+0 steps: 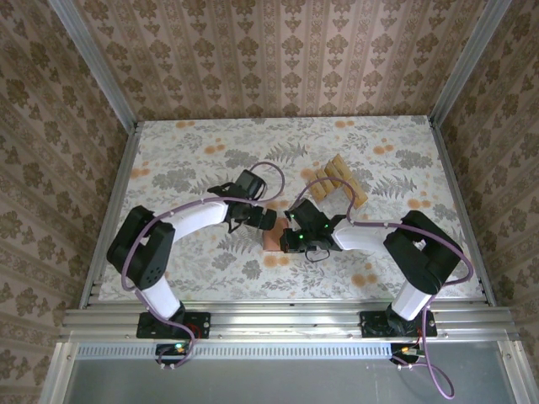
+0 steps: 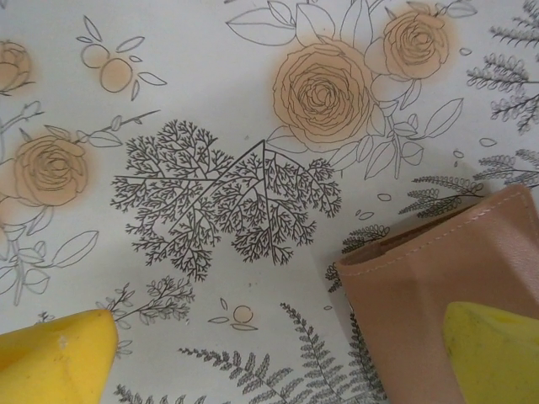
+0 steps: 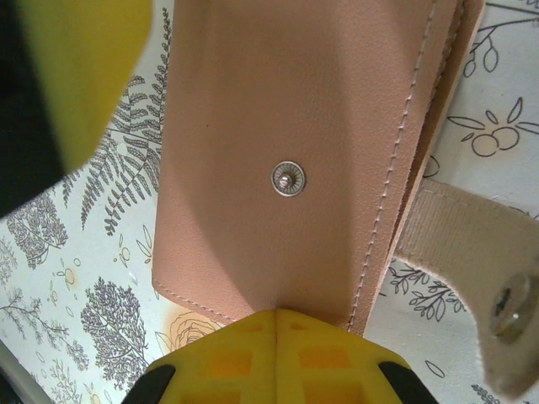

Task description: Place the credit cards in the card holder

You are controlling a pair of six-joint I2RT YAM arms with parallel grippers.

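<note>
**The tally, kind by kind**

There is one brown wallet. It carries two metal snaps: a face snap and a strap snap. There is one slatted wooden rack. There are two arms, the left arm and the right arm. Each has one hand, the left hand and the right hand. There is one bench.

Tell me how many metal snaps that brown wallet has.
2. One snap sits mid-panel on the card holder; the second snap is on its pale strap at the lower right. Others may be hidden.
</note>
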